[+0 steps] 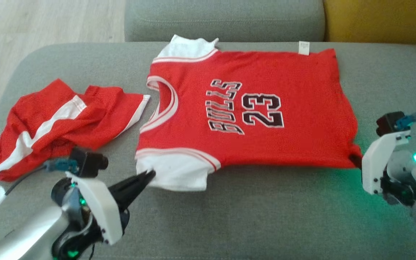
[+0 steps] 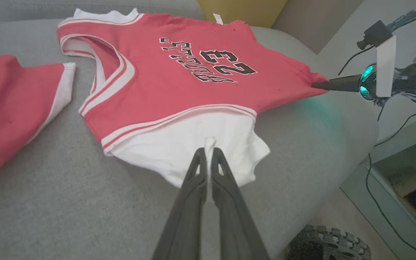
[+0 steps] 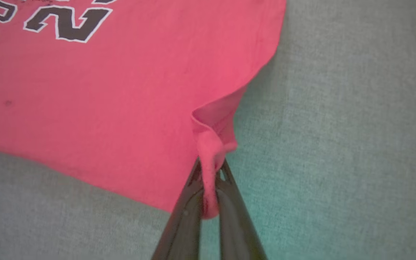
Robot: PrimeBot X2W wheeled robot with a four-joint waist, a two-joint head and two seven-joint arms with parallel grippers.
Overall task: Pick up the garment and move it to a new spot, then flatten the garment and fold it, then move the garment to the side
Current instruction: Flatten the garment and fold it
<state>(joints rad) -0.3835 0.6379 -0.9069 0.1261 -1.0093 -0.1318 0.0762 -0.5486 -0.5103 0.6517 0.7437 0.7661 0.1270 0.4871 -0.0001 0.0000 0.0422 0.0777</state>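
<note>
The garment (image 1: 265, 108) is a red jersey with white sleeves and a black "23", spread flat on the grey couch seat (image 1: 265, 216). My left gripper (image 1: 152, 175) is shut on the near white sleeve (image 2: 193, 144); in the left wrist view a pinch of white cloth sticks up between the fingertips (image 2: 208, 151). My right gripper (image 1: 354, 159) is shut on the jersey's near bottom corner; the right wrist view shows the red hem (image 3: 211, 144) bunched between its fingers (image 3: 209, 169). The same gripper (image 2: 316, 85) holds that corner in the left wrist view.
A second red and white garment (image 1: 56, 122) lies crumpled on the seat to the left of the jersey. The couch backrest (image 1: 222, 18) and a yellow cushion (image 1: 381, 18) run along the far side. Wooden floor (image 1: 31, 21) lies beyond the left edge.
</note>
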